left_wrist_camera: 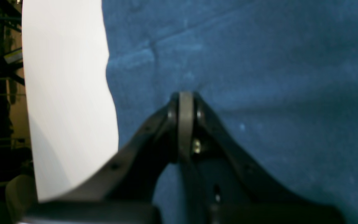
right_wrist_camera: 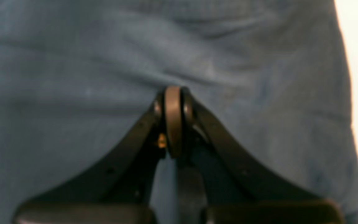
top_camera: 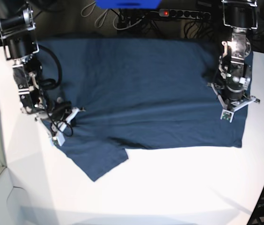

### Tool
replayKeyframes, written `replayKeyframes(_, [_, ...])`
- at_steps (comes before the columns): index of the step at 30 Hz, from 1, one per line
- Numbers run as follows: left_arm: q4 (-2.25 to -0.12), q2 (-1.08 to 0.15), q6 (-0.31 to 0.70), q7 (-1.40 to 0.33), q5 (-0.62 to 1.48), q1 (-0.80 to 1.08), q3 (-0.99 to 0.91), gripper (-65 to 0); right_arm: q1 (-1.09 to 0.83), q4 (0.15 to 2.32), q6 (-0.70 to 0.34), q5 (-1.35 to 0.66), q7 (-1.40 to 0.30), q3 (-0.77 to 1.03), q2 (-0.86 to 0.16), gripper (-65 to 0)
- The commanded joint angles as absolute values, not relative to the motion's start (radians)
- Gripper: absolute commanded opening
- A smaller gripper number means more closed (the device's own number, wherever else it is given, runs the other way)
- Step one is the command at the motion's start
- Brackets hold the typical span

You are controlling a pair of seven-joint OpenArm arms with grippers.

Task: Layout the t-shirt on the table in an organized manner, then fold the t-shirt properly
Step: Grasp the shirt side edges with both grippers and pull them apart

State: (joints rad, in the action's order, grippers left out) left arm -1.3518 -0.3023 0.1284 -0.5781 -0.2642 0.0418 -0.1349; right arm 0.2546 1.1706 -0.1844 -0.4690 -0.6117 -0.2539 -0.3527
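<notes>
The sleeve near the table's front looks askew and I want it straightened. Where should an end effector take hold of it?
Grip the t-shirt by the hem corner of the sleeve that juts toward the front edge. Come from the bare table side, low. That corner lies flat and free there, likely easiest to pinch and pull outward.

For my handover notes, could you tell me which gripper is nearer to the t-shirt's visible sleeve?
The right gripper is nearer, sitting just above the sleeve at the t-shirt's shoulder end. The left gripper rests over the opposite, hem end.
</notes>
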Motion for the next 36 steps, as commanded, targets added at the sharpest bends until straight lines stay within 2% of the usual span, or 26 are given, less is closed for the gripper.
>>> replayKeyframes(1, [-1.363,-0.32,0.127,-0.581,-0.269,0.013,-0.139,-65.0,0.283,1.161,-0.179,-0.453,-0.615,-0.249,-0.367,-65.0])
replayKeyframes(6, [-1.366,-0.317,0.127,-0.588,-0.269,-0.03,-0.14,-65.0,0.34,1.081,-0.179,-0.453,-0.595,-0.249,-0.366,-65.0])
replayKeyframes(9, [-1.457,-0.314,0.127,-0.59,-0.269,-0.024,-0.14,-65.0,0.341,1.116,-0.179,-0.453,-0.598,-0.242,-0.39,-65.0])
replayKeyframes(16, [-1.57,-0.28,0.127,-0.639,-0.277,0.041,-0.139,-65.0,0.186,1.455,-0.177,-0.453,-0.647,-0.205,-0.453,-65.0])
replayKeyframes(19, [-1.575,-0.277,0.127,-0.7,-0.272,0.091,-0.134,-65.0,0.084,1.601,-0.177,-0.453,-0.717,-0.14,-0.437,-65.0])
replayKeyframes(23, [-1.564,-0.275,0.127,-0.69,-0.271,0.157,-0.137,-65.0,-0.041,1.695,-0.177,-0.453,-0.74,-0.079,-0.395,-65.0])
replayKeyframes(31, [-1.409,-0.277,0.127,-0.602,-0.271,0.127,-0.136,-65.0,-0.073,1.523,-0.177,-0.453,-0.674,-0.077,-0.361,-65.0])
replayKeyframes(36, [-1.234,-0.252,0.127,-0.533,-0.271,0.016,-0.136,-65.0,0.033,1.388,-0.177,-0.453,-0.659,-0.079,-0.361,-65.0])
